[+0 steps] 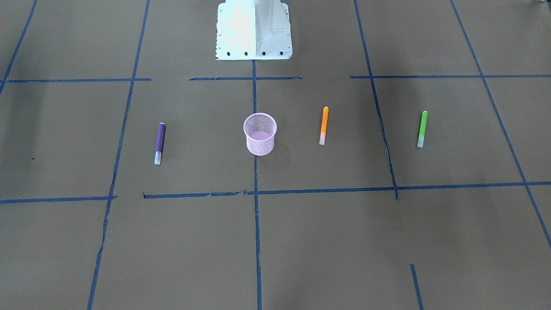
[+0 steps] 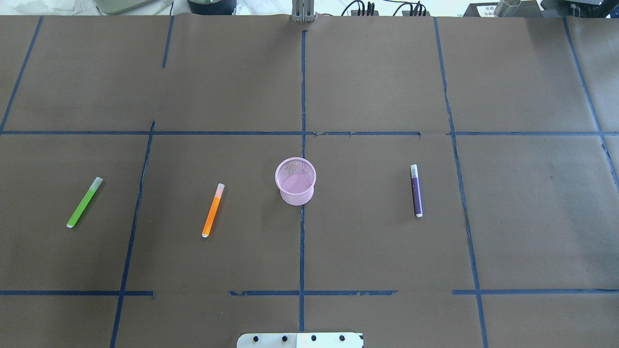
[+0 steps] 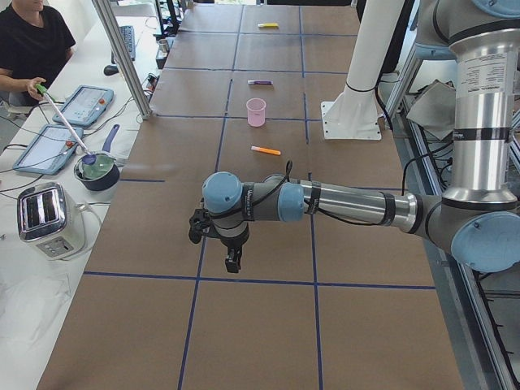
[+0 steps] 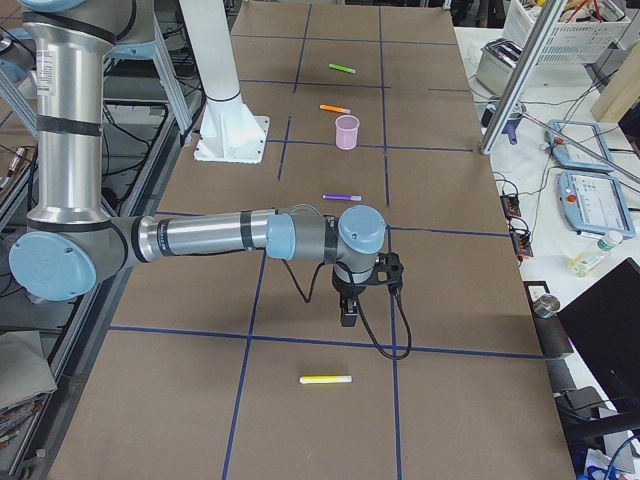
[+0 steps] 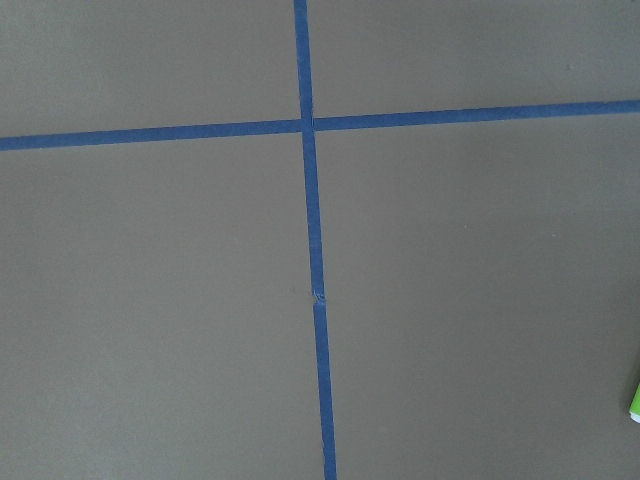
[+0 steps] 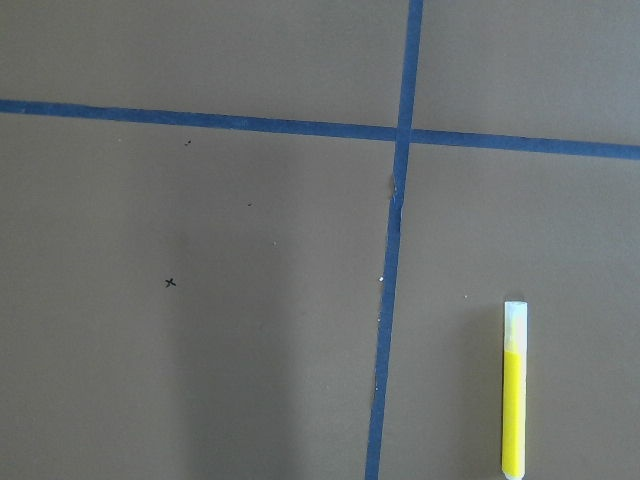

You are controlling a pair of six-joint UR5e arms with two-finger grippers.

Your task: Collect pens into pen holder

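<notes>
In the front-facing and overhead views we see neither arm, only the brown paper-covered surface [image 1: 301, 241] with its blue tape lines [image 1: 257, 241]. The small round pink wire-mesh pen holder [image 1: 260, 133] stands upright on the centre line. Three pens lie flat on the surface, all apart from it. The purple marker pen [image 1: 159, 143] is on the robot's right and the orange marker pen [image 1: 324, 125] on its left. The bright green marker pen [image 1: 422, 129] is farther left, well apart from the holder.

The side views add what those two miss. From the right end we find a yellow marker pen [image 4: 326, 380] lying near that end of the surface, well apart from the holder. The right wrist camera looks straight down on it, near a tape line. The left wrist camera shows a tape crossing and a sliver of green at its right edge.

The arms show only from the ends of the surface. The left arm reaches out low and level, its wrist bent so that the left gripper [image 3: 232, 265] points straight down near a tape line. The right arm takes a like pose, with the right gripper [image 4: 347, 318] hanging between the purple pen and the yellow one. We cannot tell whether either set of jaws is apart or together.
</notes>
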